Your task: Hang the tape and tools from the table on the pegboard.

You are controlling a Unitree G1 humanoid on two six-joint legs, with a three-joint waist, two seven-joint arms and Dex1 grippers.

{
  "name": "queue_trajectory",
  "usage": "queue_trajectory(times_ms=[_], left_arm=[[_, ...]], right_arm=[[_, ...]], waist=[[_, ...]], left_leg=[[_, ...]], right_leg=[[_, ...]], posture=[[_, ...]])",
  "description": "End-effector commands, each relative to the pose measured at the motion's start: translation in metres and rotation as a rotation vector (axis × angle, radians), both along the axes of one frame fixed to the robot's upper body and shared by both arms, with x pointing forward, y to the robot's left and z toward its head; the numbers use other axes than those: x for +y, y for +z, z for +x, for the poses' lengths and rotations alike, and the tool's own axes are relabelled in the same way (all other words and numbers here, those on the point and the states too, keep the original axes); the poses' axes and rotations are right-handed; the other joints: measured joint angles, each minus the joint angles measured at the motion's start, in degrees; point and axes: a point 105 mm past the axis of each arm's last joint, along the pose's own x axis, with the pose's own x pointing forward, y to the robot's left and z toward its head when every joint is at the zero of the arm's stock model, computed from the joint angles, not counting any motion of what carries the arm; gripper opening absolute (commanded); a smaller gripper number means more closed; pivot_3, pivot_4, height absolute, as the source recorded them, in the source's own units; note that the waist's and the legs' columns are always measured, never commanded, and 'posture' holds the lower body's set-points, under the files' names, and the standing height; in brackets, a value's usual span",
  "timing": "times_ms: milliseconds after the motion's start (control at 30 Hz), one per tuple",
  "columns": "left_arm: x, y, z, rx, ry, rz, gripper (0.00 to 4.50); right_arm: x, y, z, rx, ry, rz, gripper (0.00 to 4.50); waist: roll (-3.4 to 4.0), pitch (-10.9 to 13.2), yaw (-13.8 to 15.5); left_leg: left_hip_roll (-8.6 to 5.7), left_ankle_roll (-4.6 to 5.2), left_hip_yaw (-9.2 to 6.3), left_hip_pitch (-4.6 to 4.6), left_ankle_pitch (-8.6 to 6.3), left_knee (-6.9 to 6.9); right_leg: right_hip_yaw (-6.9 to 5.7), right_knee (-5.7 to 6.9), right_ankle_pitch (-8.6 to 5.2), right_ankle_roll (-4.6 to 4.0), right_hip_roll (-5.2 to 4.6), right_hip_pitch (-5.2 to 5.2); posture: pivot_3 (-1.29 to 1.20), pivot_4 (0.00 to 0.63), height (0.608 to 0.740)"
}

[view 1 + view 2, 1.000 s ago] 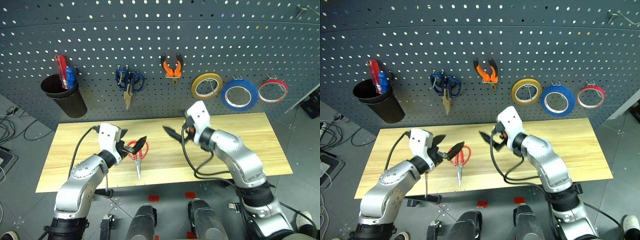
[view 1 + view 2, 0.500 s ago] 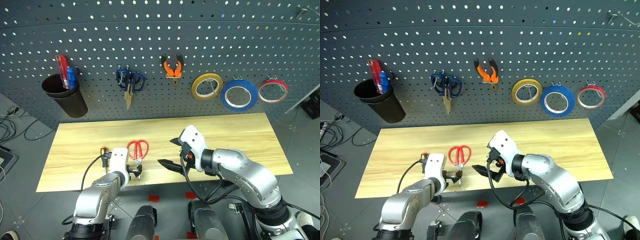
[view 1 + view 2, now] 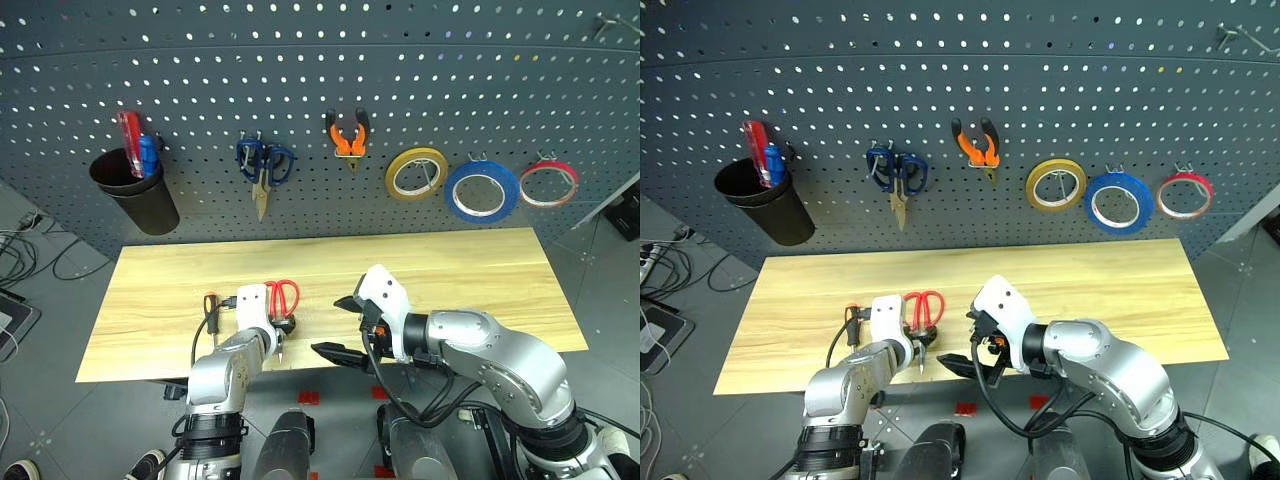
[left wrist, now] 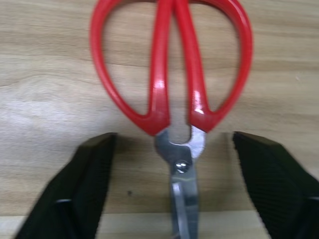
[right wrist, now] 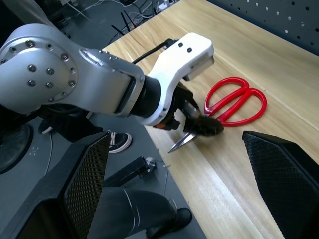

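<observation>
near the front edge of the table [image 3: 470, 270], the red-handled scissors [image 4: 174, 74] lie flat, their long axis running from that edge toward the pegboard [image 3: 320, 90], red loops on the far side, blades toward the robot. the left gripper [image 4: 172, 191] straddles the pivot, its 2 fingers [image 4: 82, 184] spread to either side and apart from the metal, so closing should pinch across the neck. the right gripper [image 3: 338, 328] hangs open just beside, farther from the scissors.

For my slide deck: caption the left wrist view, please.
Open left gripper straddling the pivot of red-handled scissors on the table.
</observation>
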Motion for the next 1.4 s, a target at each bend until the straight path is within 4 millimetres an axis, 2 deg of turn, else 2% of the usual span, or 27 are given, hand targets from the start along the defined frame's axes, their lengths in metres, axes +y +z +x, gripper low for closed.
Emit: queue_trajectory(times_ms=[33, 300, 333, 500, 667, 733, 867, 967, 1133, 1267, 1400], left_arm=[[0.000, -0.017, -0.011, 0.069, 0.001, -0.014, 2.69], [0.002, -0.009, -0.011, -0.008, -0.096, 0.020, 0.20], [0.004, -0.009, -0.012, -0.018, -0.104, 0.029, 0.02], [0.017, 0.000, -0.015, -0.097, -0.191, 0.147, 0.02], [0.024, 0.038, -0.015, -0.370, -0.400, 0.447, 0.02], [0.028, 0.052, -0.017, -0.460, -0.418, 0.519, 0.02], [0.035, 0.093, -0.019, -0.689, -0.428, 0.671, 0.02], [0.032, 0.119, -0.022, -0.838, -0.426, 0.704, 0.02], [0.017, 0.163, -0.032, -1.078, -0.443, 0.689, 0.02], [0.017, 0.189, -0.030, -1.161, -0.385, 0.673, 0.02], [0.017, 0.205, -0.022, -1.186, -0.332, 0.634, 0.02]], right_arm=[[0.000, 0.012, -0.004, -0.027, 0.009, 0.033, 4.50], [-0.004, 0.009, 0.000, -0.017, -0.062, 0.043, 4.50], [-0.005, 0.010, 0.002, -0.026, -0.081, 0.050, 4.50], [-0.012, 0.014, 0.011, -0.064, -0.121, 0.049, 4.50], [-0.018, 0.021, 0.015, -0.117, -0.119, 0.047, 4.50], [-0.019, 0.024, 0.014, -0.134, -0.107, 0.051, 4.50], [-0.020, 0.029, 0.009, -0.161, -0.069, 0.066, 4.50], [-0.020, 0.031, 0.008, -0.186, -0.049, 0.065, 4.50], [-0.020, 0.035, 0.010, -0.229, -0.031, 0.061, 4.50], [-0.020, 0.041, 0.013, -0.268, -0.030, 0.075, 4.50], [-0.019, 0.044, 0.017, -0.289, -0.034, 0.077, 4.50]], waist=[[0.00, 0.00, 0.00], [0.00, 0.00, -0.08], [0.00, 0.00, -0.11], [0.00, 0.00, -0.16], [0.01, 0.01, -0.18], [0.01, 0.00, -0.13], [0.01, 0.01, -0.05], [0.01, 0.01, -0.06], [0.00, 0.01, -0.07], [0.00, 0.00, -0.06], [0.00, 0.00, -0.06]], left_leg=[[0.00, 0.00, -0.03, 0.02, 0.00, 0.00], [-0.02, 0.00, -0.06, 0.06, 0.00, -0.02], [-0.02, 0.00, -0.06, 0.07, 0.00, -0.03], [0.00, 0.00, -0.07, 0.07, 0.00, -0.07], [0.03, -0.01, -0.07, 0.03, 0.00, -0.16], [0.03, -0.01, -0.07, 0.00, 0.00, -0.17], [-0.02, 0.00, -0.06, -0.07, 0.00, -0.16], [0.00, 0.00, -0.08, -0.07, -0.01, -0.16], [-0.02, 0.00, -0.06, -0.10, -0.01, -0.15], [-0.01, 0.01, -0.06, -0.11, 0.00, -0.15], [-0.02, 0.01, -0.08, -0.12, 0.00, -0.11]], right_leg=[[-0.03, -0.07, 0.00, 0.00, 0.00, 0.07], [-0.04, -0.13, 0.00, 0.00, -0.03, 0.15], [-0.04, -0.13, 0.00, 0.00, -0.03, 0.15], [-0.04, -0.16, 0.00, 0.00, -0.03, 0.14], [-0.03, -0.19, 0.00, 0.00, -0.02, 0.04], [-0.04, -0.21, 0.00, 0.00, -0.07, 0.02], [-0.06, -0.25, 0.00, -0.01, -0.28, 0.02], [-0.09, -0.24, 0.00, -0.01, -0.32, 0.02], [-0.12, -0.24, 0.00, -0.01, -0.28, 0.01], [-0.13, -0.22, 0.00, 0.00, -0.15, 0.02], [-0.17, -0.20, 0.00, 0.00, -0.10, 0.03]], posture=[[-0.07, 0.261, 0.740], [-0.07, 0.258, 0.740], [-0.08, 0.255, 0.740], [-0.08, 0.246, 0.740], [-0.08, 0.241, 0.740], [-0.08, 0.238, 0.740], [-0.07, 0.233, 0.740], [-0.06, 0.229, 0.740], [-0.06, 0.223, 0.740], [-0.05, 0.220, 0.740], [-0.05, 0.216, 0.740]])
